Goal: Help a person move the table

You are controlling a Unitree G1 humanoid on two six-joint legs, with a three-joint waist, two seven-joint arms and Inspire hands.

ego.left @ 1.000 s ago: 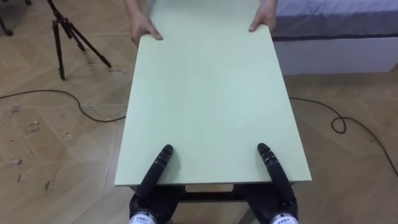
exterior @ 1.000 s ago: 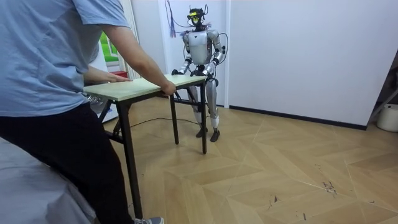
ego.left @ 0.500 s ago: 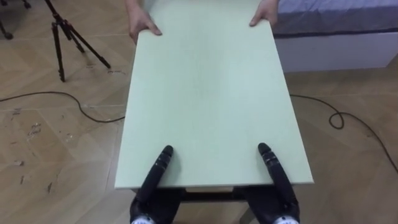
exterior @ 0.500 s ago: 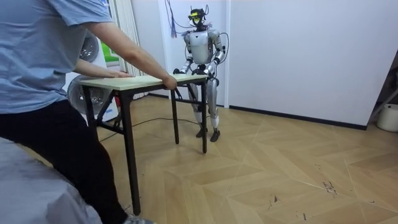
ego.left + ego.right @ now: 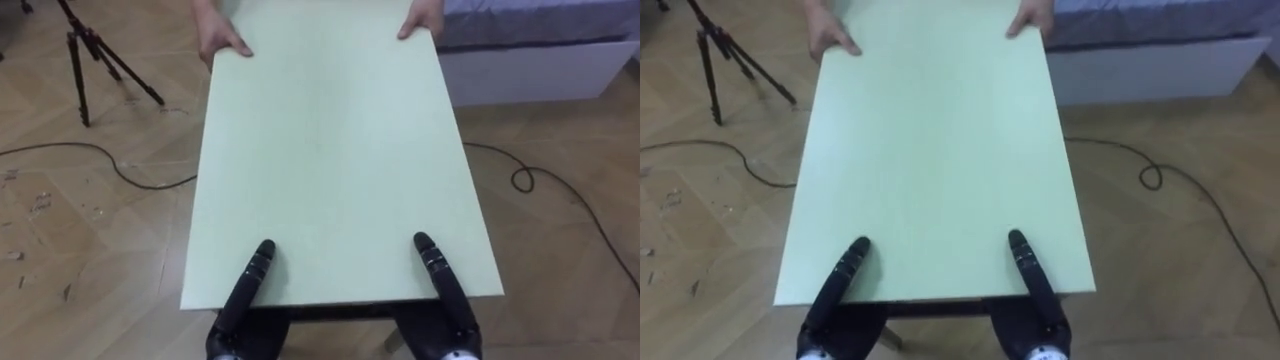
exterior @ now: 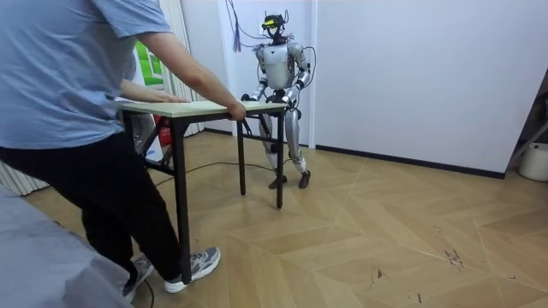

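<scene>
Table (image 5: 330, 150) | left hand (image 5: 250, 285) and right hand (image 5: 438, 280) are resting at its near edge, grip cannot be told | person (image 6: 68, 103) is holding the far edge.

Left robot hand (image 5: 250, 282), right robot hand (image 5: 437, 272): partly hidden beneath worktop's (image 5: 330, 150) near edge. Tripod (image 5: 84, 38): top cut off.

Even, soft indoor light
</scene>
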